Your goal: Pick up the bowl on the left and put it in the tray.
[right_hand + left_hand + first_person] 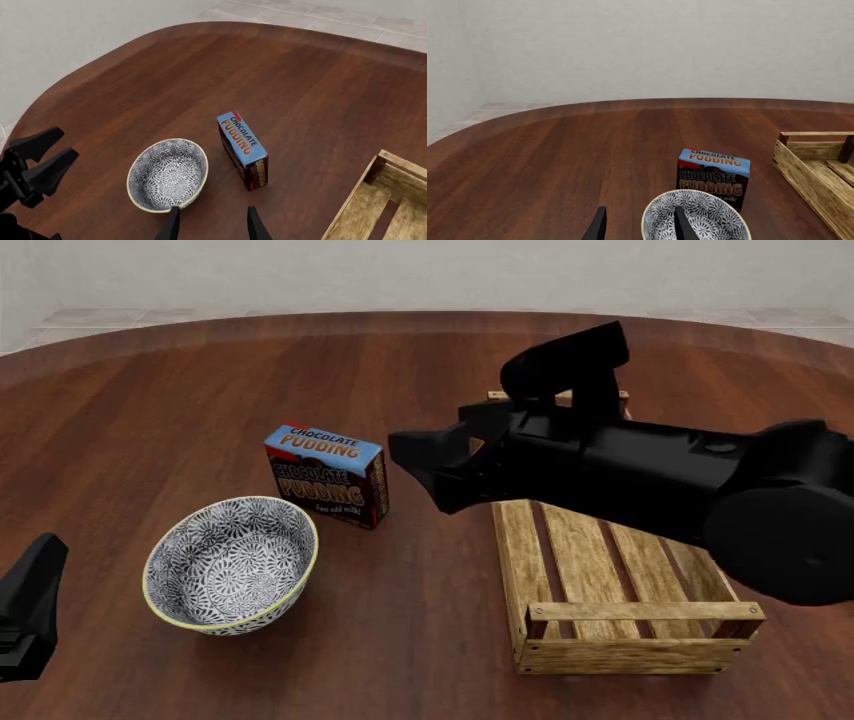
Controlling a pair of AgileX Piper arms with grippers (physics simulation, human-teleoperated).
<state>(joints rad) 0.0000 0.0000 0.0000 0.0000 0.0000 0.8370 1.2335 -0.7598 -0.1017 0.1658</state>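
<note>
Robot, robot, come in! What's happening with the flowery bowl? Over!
Both grippers open, empty: left gripper, right gripper. Blue-white floral ceramic bowl upright on table, outside light-wood slatted tray. Chocolate pudding box stands between them.

Bowl [231,562]: blue-grey and white floral, yellowish rim. Box [327,476]: blue, brown, red. Tray [607,570]: light wood. Table [160,410]: red-brown.

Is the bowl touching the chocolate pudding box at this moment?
Apart. The right wrist view shows a strip of bare table between the bowl and the chocolate pudding box; the front view shows the same gap.
</note>
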